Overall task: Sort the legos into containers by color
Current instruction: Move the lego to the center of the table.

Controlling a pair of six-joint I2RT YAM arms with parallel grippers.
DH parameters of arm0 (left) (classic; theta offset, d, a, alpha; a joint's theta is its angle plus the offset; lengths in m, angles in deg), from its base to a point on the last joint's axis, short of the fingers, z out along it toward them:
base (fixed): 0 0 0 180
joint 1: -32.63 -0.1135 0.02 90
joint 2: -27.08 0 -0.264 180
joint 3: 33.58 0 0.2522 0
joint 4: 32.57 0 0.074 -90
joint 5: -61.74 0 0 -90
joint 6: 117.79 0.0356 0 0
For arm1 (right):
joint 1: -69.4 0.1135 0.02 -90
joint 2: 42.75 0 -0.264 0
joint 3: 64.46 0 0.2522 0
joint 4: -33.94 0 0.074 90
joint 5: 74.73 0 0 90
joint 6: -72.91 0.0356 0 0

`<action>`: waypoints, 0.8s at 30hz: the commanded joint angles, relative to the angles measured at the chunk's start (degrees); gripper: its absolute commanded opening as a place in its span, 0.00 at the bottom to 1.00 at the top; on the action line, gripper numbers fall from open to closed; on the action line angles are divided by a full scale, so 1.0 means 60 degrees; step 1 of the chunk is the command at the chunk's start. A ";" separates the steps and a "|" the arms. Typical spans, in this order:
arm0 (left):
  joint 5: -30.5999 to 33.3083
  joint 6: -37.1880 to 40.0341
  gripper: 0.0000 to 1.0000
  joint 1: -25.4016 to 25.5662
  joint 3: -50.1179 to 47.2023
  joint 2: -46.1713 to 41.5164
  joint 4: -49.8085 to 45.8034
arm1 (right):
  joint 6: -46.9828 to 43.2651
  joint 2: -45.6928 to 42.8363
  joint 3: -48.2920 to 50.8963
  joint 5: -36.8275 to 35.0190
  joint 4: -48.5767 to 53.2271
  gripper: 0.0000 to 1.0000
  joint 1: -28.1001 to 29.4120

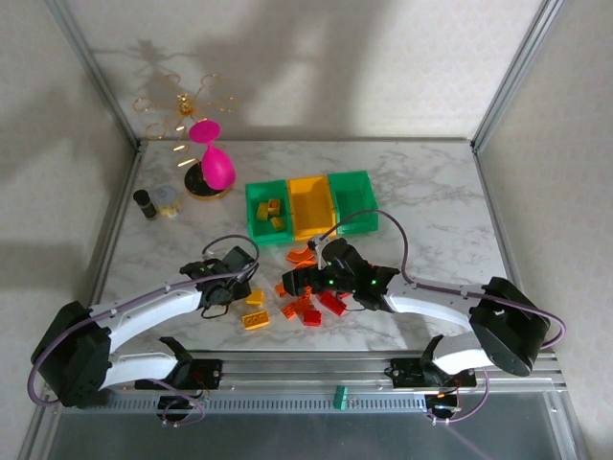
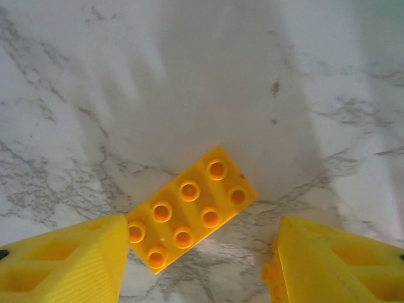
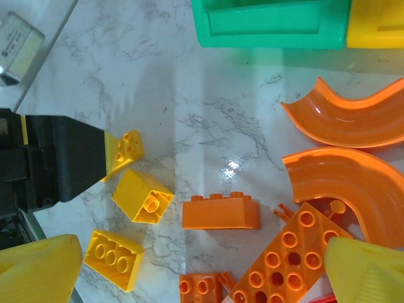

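The legos (image 1: 306, 311) lie loose on the marble (image 2: 189, 76), short of the containers (image 1: 306, 216), and one yellow brick (image 2: 192, 208) sits studs up between the parted fingers (image 2: 69, 265) of the left gripper (image 2: 201, 255), askew to them, a corner just beside one finger. We would square the wrist to its long sides, lower, then close. The right gripper (image 3: 202, 278) hangs with fingers wide apart over orange pieces (image 3: 221, 211).

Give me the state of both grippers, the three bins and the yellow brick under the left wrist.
left gripper, open, straddling the yellow brick
right gripper, open above orange bricks
yellow brick, flat, studs up, ungripped
left green bin, holding yellow bricks
middle yellow-orange bin, looks empty
right green bin, looks empty
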 commanded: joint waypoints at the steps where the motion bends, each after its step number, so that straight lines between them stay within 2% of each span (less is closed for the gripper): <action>1: 0.0230 -0.0313 0.63 0.0028 -0.0348 -0.0302 -0.0079 | 0.0197 0.0148 -0.0188 -0.0237 -0.0088 0.99 0.0123; 13: 0.0166 -0.0174 0.62 0.0046 -0.0544 -0.0096 0.0222 | 0.0324 0.0265 -0.0351 -0.0298 0.0027 0.99 0.0120; 19: 0.0618 0.0127 0.62 0.0021 -0.0273 0.0554 0.0294 | 0.0338 0.0366 -0.0495 -0.0362 0.0128 0.99 0.0122; 22: 0.0931 0.0140 0.63 -0.0129 -0.0199 0.0725 0.0373 | 0.0320 0.0421 -0.0595 -0.0385 0.0186 0.99 0.0134; 24: 0.0659 0.0312 0.64 -0.0382 -0.0257 0.0780 0.0773 | 0.0295 0.0463 -0.0654 -0.0382 0.0199 0.99 0.0127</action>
